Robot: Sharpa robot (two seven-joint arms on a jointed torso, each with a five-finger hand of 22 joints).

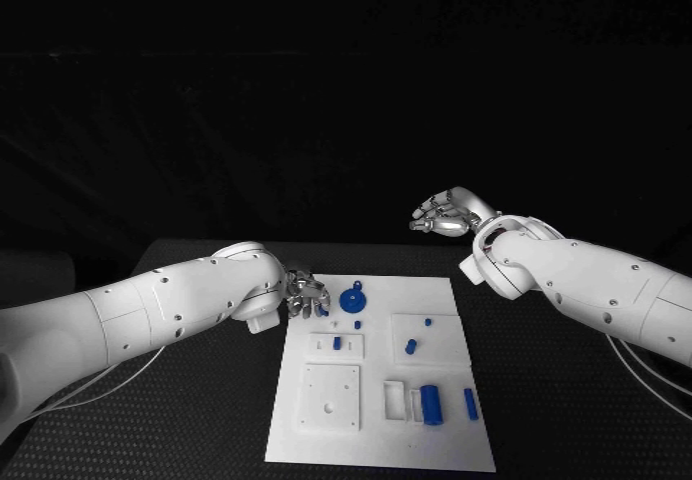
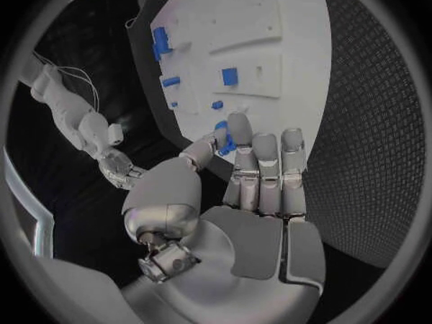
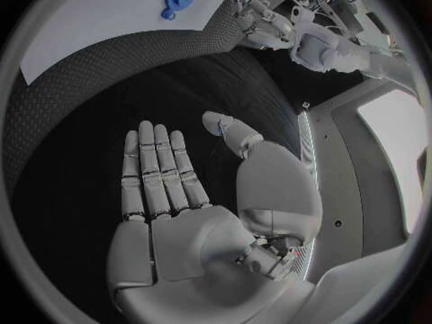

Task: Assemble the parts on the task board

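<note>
I take the task board as my landmark: a flat white plate with shallow rectangular recesses, lying on the finely woven black table. At its near edge I see a blue cylinder lying in a recess with a slimmer blue bar just beside it. Toward the middle, a small blue peg stands in a raised white block, and a short blue piece rests on the panel next to it. At the board's far end lies a round, toothed blue gear. My left hand, glossy silver, sits at the board's far left corner just beside that gear; its fingers are curled and nearly closed, holding nothing. My right hand hangs well beyond the board's far right corner, fingers straight, thumb apart, empty.
</note>
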